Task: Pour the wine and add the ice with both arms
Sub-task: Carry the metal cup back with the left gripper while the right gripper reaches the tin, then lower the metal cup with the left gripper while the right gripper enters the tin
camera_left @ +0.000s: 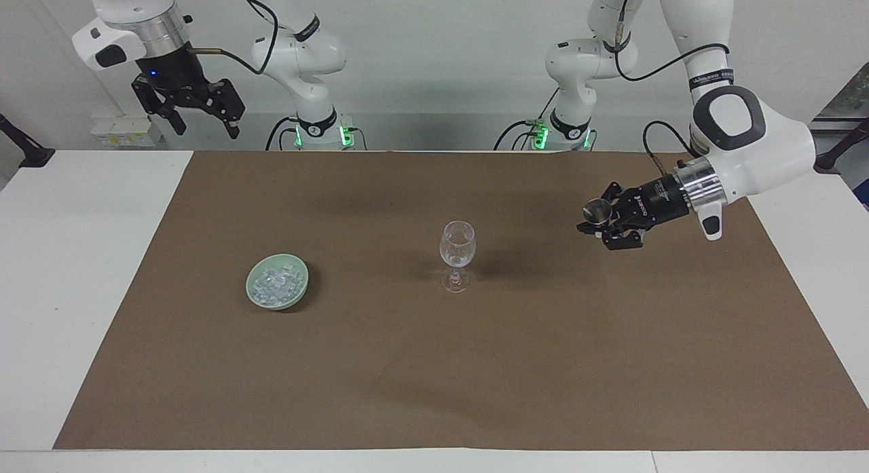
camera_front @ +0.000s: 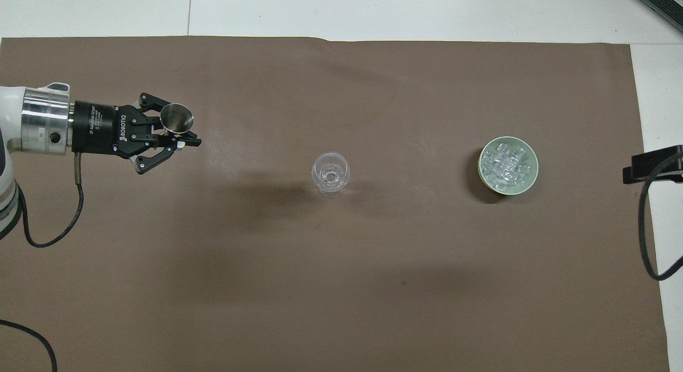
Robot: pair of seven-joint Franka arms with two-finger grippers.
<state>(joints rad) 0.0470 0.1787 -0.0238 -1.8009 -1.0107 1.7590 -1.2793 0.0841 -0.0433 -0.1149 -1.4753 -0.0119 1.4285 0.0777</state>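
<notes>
Over brown mat (camera_left: 434, 364), left fingers (camera_left: 603, 223) clamp an apparently upright jigger (camera_left: 597, 210); right fingers (camera_left: 231, 123) spread, waiting.

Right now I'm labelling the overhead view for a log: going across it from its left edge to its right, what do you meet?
Left gripper shut on the metal jigger → wine glass → pale green bowl of ice → tip of the right gripper.

Ice (camera_left: 275, 284): clear cubes heaped in pale green bowl (camera_left: 258, 298), toward right arm's end of mat. Wine: not discernible in upright stemmed glass (camera_left: 457, 248), mid-mat, well apart from bowl.
</notes>
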